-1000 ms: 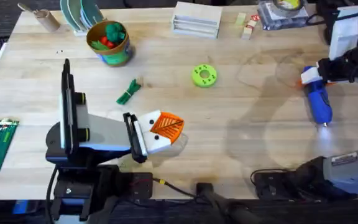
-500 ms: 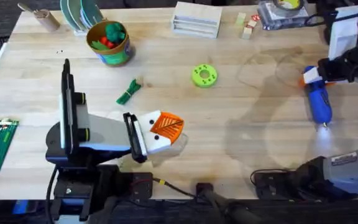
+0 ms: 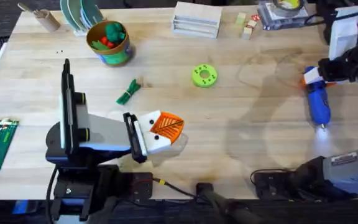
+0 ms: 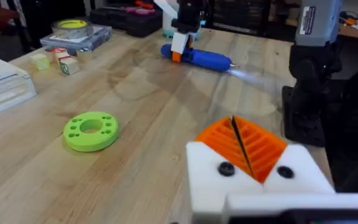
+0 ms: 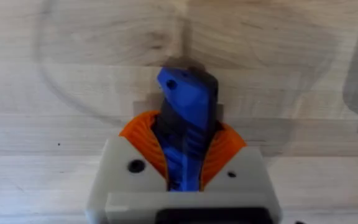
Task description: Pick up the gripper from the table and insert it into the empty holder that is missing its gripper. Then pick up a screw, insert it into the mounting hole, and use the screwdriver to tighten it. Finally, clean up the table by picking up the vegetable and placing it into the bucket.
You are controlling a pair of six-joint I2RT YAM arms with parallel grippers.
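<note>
You are clamping the screwdriver (image 3: 319, 102) in your right gripper (image 3: 311, 77) at far right; your left gripper (image 3: 165, 127) is sitting closed, empty.

Left arm: base at lower left of the overhead frame, forearm lying low, left gripper (image 3: 165, 129) just left of centre, orange pads (image 4: 244, 143) pressed together. Right arm: base at lower right, reaching up the right edge; right gripper (image 3: 314, 78) at mid-right, orange pads (image 5: 143, 134) clamped on the blue screwdriver (image 5: 185, 121).
</note>
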